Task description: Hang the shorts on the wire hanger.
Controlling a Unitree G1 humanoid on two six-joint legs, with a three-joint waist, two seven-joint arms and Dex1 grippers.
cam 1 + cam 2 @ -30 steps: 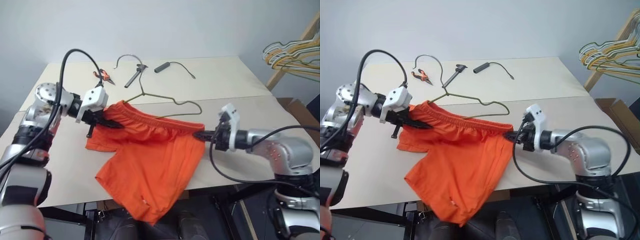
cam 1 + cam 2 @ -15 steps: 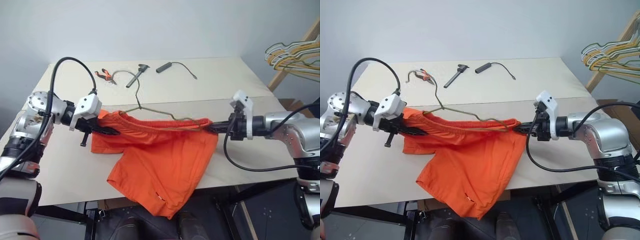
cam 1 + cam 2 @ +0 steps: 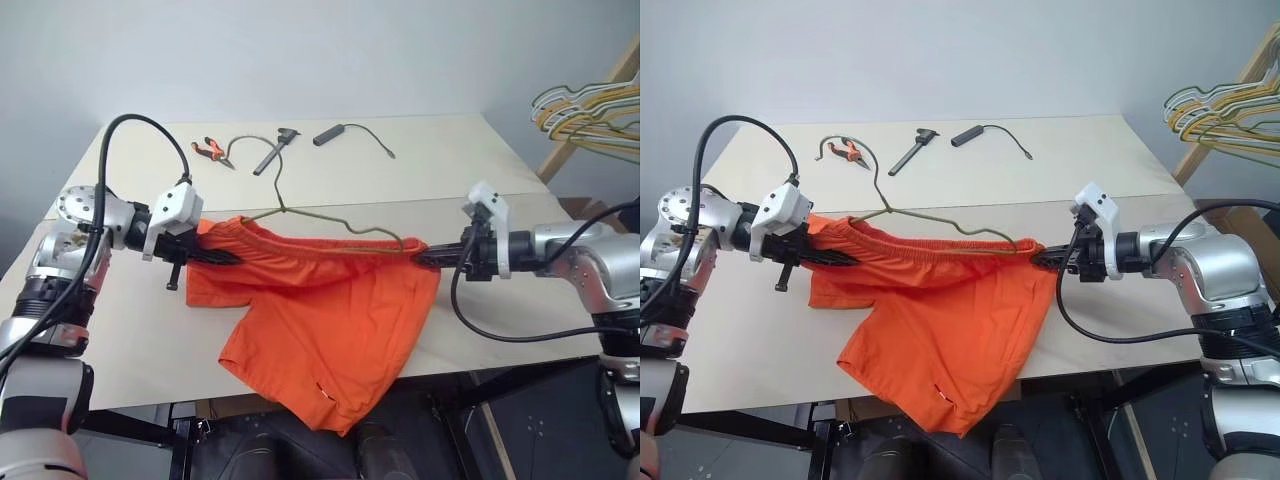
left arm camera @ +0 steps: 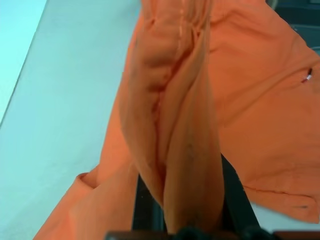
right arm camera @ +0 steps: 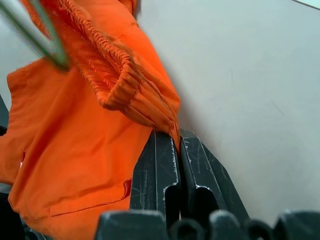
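Orange shorts (image 3: 320,300) stretched (waistband), arms outspread

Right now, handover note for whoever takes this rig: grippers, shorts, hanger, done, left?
Left gripper: shut on the shorts' waistband, left end.
Right gripper: shut on the waistband's right end.
Shorts: waistband stretched between the grippers, legs draped over the table's front edge.
Wire hanger: along the waistband's far side, hook pointing away.
Done: waistband spread.
Left: get the shorts onto the hanger; whether wire is inside is unclear.
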